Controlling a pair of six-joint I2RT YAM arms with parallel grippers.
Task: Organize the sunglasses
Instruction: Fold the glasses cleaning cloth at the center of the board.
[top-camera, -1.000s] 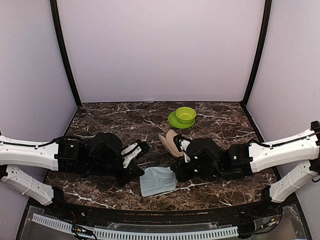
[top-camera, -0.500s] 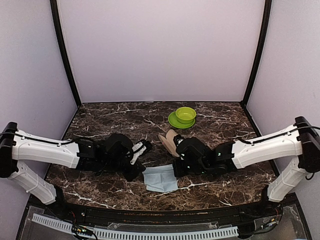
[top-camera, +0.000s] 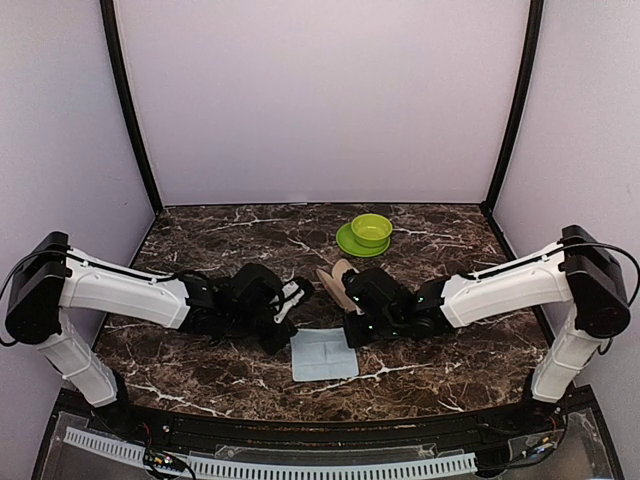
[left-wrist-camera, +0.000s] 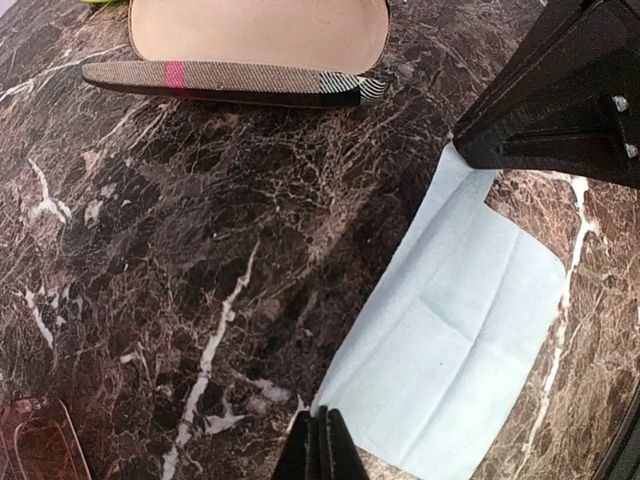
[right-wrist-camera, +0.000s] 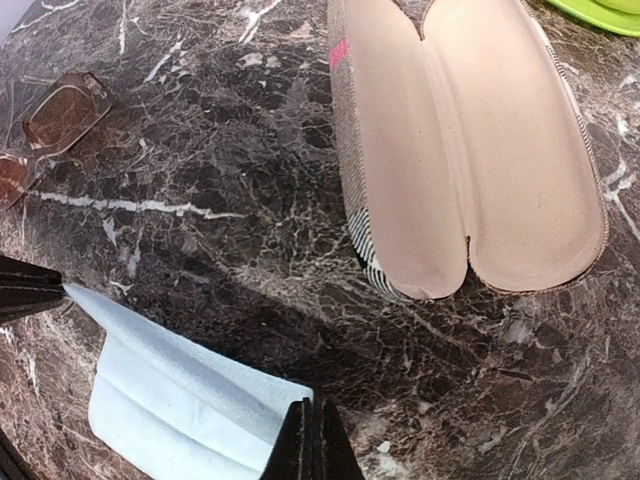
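Observation:
A light blue cloth (top-camera: 323, 354) lies nearly flat on the marble table, between the two arms. My left gripper (left-wrist-camera: 322, 428) is shut on the cloth's (left-wrist-camera: 460, 320) far-left corner. My right gripper (right-wrist-camera: 312, 418) is shut on the far-right corner of the cloth (right-wrist-camera: 180, 400). An open sunglasses case (right-wrist-camera: 460, 150), beige inside and plaid outside, lies just beyond the cloth. The sunglasses (right-wrist-camera: 55, 120), with brownish-pink lenses, rest on the table to the left of the case. In the top view the left arm hides them.
A green bowl on a green plate (top-camera: 370, 233) stands at the back, right of centre. Purple walls enclose the dark marble table (top-camera: 200, 235) on three sides.
Both grippers have slid toward the middle and lowered to the table. The cloth, rumpled before, now lies flatter and squarer between them.

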